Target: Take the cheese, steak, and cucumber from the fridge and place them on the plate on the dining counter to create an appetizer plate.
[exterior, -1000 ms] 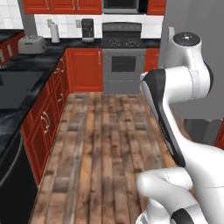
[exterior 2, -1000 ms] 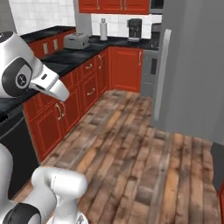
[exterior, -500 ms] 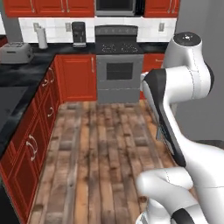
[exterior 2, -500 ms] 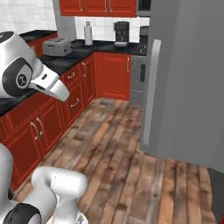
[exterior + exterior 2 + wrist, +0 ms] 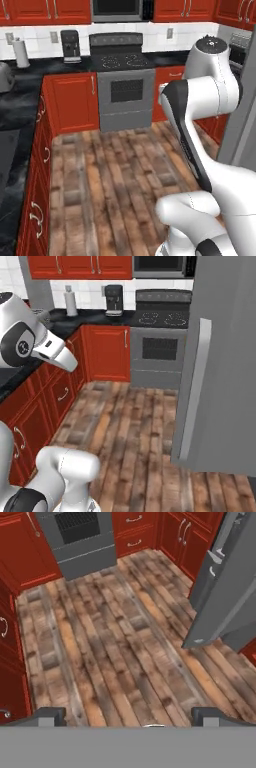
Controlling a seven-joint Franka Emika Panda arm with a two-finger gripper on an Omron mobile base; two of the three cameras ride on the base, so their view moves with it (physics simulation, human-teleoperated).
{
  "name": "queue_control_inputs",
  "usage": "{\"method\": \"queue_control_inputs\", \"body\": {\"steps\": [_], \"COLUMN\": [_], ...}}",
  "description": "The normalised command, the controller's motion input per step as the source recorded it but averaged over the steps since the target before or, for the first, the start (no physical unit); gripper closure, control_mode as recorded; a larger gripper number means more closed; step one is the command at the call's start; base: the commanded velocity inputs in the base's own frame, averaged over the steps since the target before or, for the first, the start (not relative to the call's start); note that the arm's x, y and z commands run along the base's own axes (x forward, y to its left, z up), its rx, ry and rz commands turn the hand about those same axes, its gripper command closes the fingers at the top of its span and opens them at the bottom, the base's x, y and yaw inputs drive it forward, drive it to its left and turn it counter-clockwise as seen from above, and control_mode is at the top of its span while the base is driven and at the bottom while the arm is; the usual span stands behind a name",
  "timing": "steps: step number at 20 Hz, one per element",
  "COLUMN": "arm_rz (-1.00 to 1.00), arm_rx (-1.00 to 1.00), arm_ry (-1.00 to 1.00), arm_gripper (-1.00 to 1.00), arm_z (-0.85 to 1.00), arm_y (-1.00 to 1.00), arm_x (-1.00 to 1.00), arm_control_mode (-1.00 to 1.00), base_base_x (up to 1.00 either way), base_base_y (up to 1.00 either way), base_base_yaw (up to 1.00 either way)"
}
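The tall grey stainless-steel fridge (image 5: 225, 366) stands open at three o'clock in the right base view, its long bar handle (image 5: 192, 386) facing the wooden floor (image 5: 115, 647). The cheese, steak and cucumber are presumably inside. The gripper (image 5: 127, 714) hangs over bare planks with jaws spread wide and empty, likely carried clear while the base lines up with the door.

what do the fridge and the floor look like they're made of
The fridge: apparently brushed stainless steel, flat grey with a soft sheen and a long paler bar handle. The floor: wood planks by the look, brown streaky grain, worn mixed tones.
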Motion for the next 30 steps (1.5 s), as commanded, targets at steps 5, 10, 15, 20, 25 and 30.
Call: {"method": "queue_control_inputs", "body": {"steps": [5,10,15,20,25,30], "arm_rz": [0.0,0.0,0.0,0.0,0.0,0.0], "arm_rx": [0.0,0.0,0.0,0.0,0.0,0.0], "arm_ry": [0.0,0.0,0.0,0.0,0.0,0.0], "arm_gripper": [-1.0,-1.0,-1.0,-1.0,-1.0,-1.0], "arm_z": [0.0,0.0,0.0,0.0,0.0,0.0], "arm_y": [0.0,0.0,0.0,0.0,0.0,0.0], "arm_x": [0.0,0.0,0.0,0.0,0.0,0.0], "arm_control_mode": [1.0,1.0,1.0,1.0,1.0,1.0], "base_base_x": [1.0,1.0,0.97,0.79,0.6,0.47], "base_base_y": [0.63,0.58,0.58,0.57,0.4,0.28], "base_base_yaw": [-0.42,-0.44,-0.48,-0.54,-0.61,-0.66]}}
